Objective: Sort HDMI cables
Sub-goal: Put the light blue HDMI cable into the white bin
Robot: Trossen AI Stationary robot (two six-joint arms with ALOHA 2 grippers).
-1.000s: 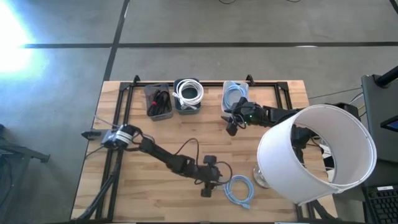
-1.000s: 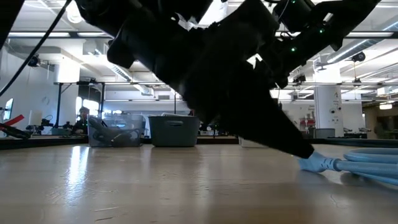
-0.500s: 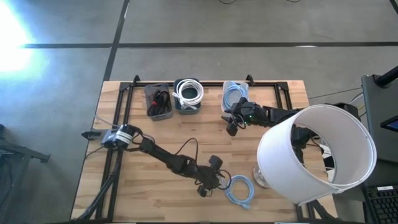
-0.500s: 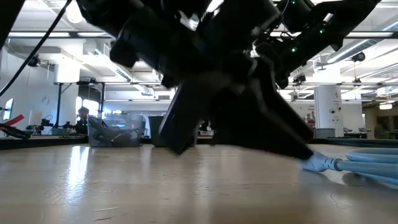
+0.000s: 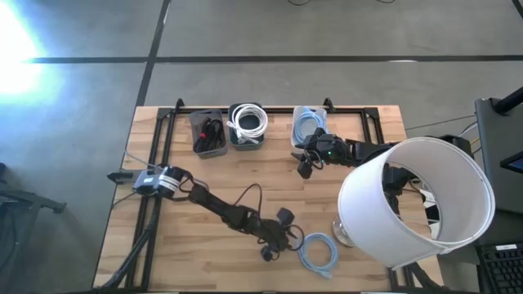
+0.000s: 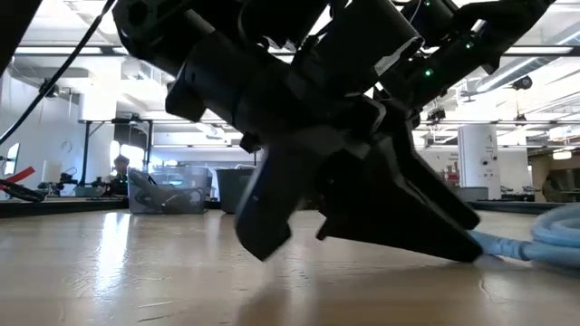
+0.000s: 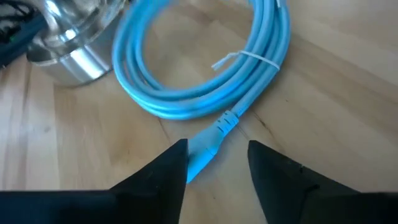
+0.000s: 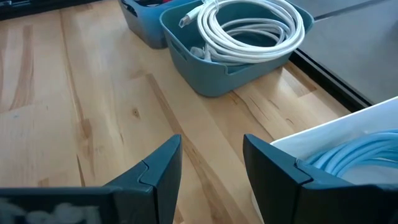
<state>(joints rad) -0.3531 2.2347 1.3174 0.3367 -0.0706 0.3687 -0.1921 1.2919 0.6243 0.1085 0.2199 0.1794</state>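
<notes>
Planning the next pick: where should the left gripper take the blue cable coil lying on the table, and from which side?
Grip the straight plug end, which sticks out of the blue coil toward the left gripper. It already lies between the open fingers, so closing from the present low, slanted approach from the left looks best. The tied bundle is thicker and lies flat on the table, probably harder to pinch.
</notes>
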